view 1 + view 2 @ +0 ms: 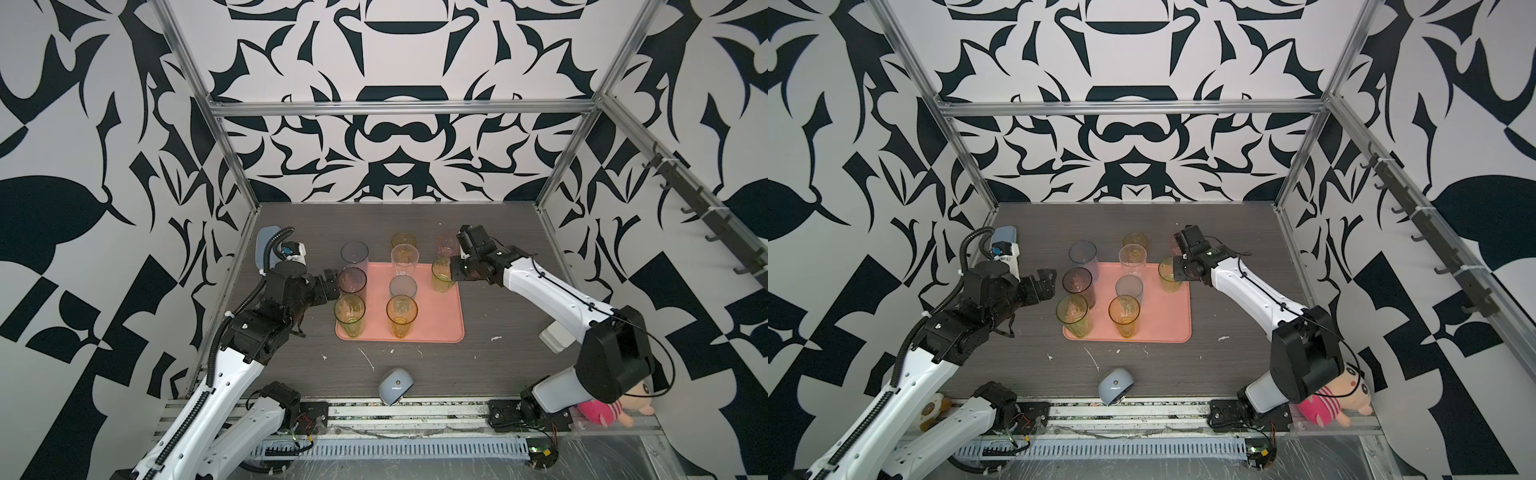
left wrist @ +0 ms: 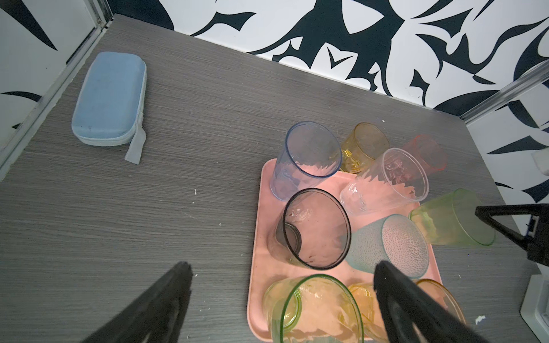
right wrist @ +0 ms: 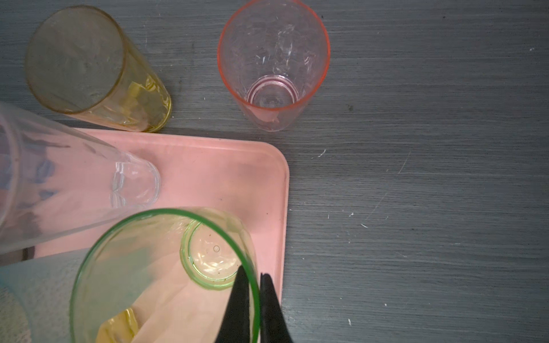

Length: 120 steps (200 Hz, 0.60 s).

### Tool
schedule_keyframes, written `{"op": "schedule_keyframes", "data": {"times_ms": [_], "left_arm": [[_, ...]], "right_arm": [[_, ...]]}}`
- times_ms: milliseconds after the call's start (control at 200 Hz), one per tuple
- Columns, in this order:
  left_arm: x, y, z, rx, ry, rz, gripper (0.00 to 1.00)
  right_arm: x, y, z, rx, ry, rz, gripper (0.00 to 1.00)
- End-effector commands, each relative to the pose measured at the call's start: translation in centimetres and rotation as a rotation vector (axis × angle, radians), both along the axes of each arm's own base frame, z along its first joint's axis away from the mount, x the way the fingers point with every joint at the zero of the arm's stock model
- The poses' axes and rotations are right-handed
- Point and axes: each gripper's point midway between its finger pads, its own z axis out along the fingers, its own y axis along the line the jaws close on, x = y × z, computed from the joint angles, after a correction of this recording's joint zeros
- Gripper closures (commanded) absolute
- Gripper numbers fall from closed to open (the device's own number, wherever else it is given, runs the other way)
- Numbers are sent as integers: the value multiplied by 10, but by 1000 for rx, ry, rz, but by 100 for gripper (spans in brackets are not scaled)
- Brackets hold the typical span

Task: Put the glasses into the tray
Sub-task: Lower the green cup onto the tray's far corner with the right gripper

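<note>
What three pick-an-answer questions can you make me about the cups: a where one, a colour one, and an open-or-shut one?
1. Where is the pink glass compared with the tray?
A) inside it
B) on the table outside it
C) stacked in another glass

2. What colour is the held glass?
A) green
B) blue
C) amber

3. How is the left gripper?
A) shut on a glass
B) shut, empty
C) open

Answers: B, its base rests on the table; A, the right gripper pinches its green rim; C, its fingers stand wide apart.
</note>
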Motion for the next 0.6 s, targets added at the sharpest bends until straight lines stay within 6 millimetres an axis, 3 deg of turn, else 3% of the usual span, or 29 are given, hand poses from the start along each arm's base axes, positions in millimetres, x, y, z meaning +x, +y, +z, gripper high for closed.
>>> {"op": "schedule_keyframes", "data": {"times_ms": [0,595], "left_arm": [[2,-2,-1,-15,9,3,1],[5,-3,-4,-21,17,10,0]], "right_arm": [[13,5,6,24,-58,-19,100],[31,-1,-15,15,-40,-54,100]]}}
